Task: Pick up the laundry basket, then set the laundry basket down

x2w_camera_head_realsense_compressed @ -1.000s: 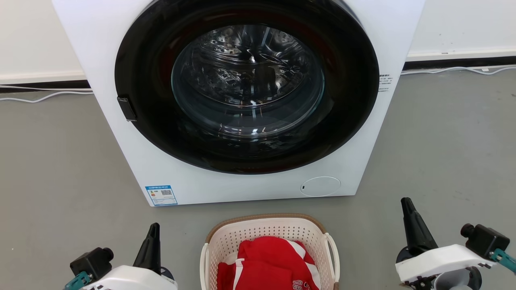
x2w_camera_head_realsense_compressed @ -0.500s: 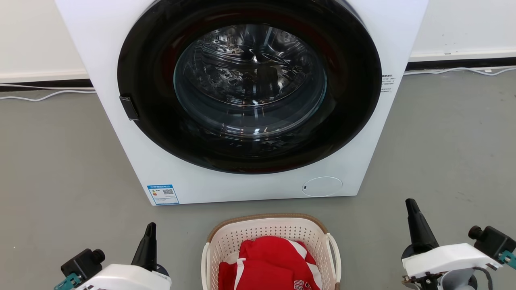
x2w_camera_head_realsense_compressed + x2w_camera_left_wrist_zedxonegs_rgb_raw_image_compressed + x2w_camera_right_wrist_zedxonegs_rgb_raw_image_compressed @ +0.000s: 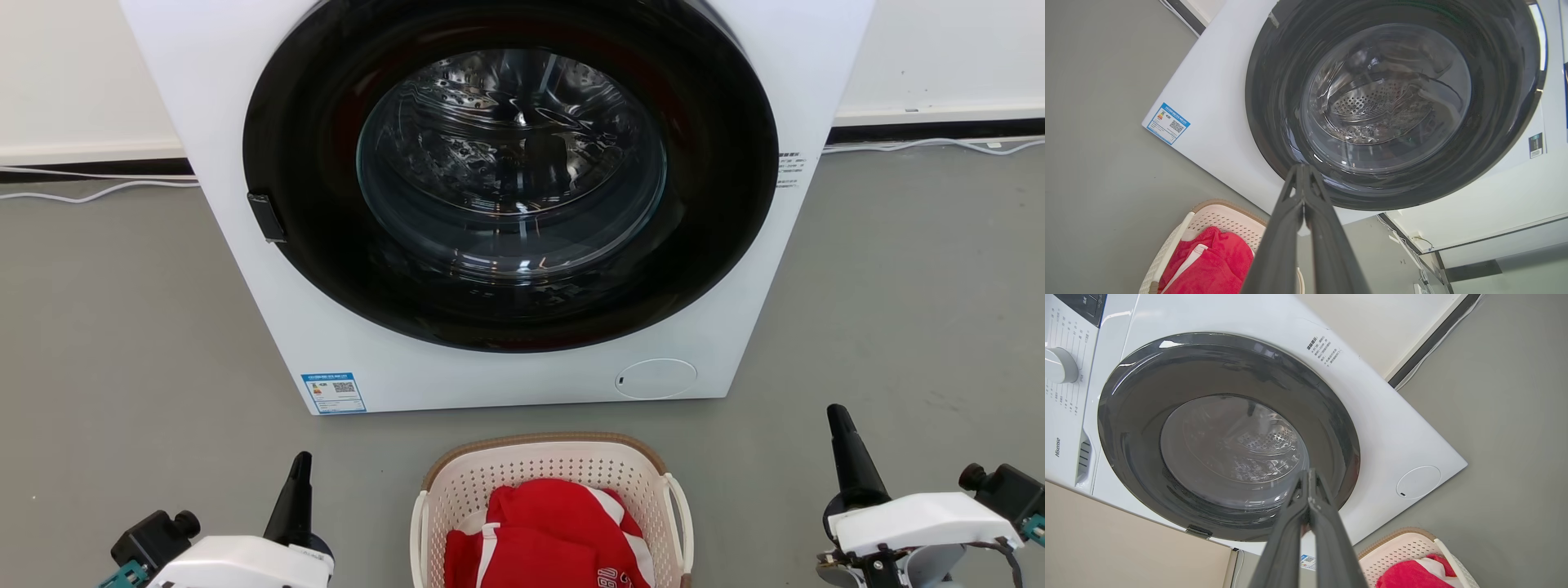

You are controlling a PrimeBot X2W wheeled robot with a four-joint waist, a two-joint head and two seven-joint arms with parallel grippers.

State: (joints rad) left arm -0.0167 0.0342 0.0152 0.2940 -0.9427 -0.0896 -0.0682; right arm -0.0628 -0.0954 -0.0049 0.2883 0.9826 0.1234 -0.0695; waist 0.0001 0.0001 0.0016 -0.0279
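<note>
The laundry basket, cream-white and perforated with a tan rim and white loop side handles, stands on the grey floor at the bottom centre of the head view, holding a red and white garment. My left gripper is shut and empty, off the basket's left side. My right gripper is shut and empty, off the basket's right side. Neither touches the basket. The left wrist view has the basket at lower left beside the shut gripper. The right wrist view has the basket at lower right beside the shut gripper.
A white front-loading washing machine with a closed dark round door stands just behind the basket. White cables run along the wall base. Grey floor lies to both sides of the machine.
The head view has shifted slightly, so the machine and basket sit a little further right. Both grippers stay shut; both are in nearly the same place as before.
</note>
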